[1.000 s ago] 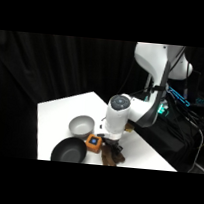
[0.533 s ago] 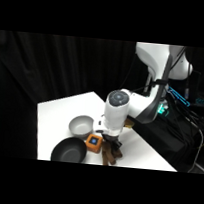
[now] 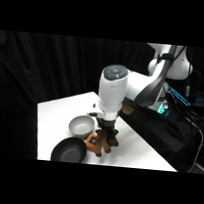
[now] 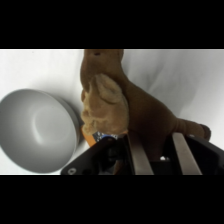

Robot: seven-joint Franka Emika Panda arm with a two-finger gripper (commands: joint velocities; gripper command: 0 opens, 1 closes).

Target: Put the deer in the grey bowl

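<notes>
The deer (image 4: 117, 102), a brown plush with a tan chest, hangs between my two fingers (image 4: 137, 155), and the gripper (image 4: 153, 136) is shut on its body. In the side view the gripper (image 3: 107, 134) holds the deer (image 3: 106, 144) low over the table's front part. The grey bowl (image 3: 80, 124) stands just left of it; in the wrist view the grey bowl (image 4: 35, 130) lies at the left, beside the deer and apart from it.
An orange cube (image 3: 92, 141) with a blue mark sits right beside the deer, between the two bowls; a sliver of the cube (image 4: 97, 135) shows under the plush. A black bowl (image 3: 69, 150) stands at the front left corner. The table edge (image 3: 38, 134) runs close by.
The arm has shifted left toward the grey bowl, and the deer has come along with it, much higher than before.
</notes>
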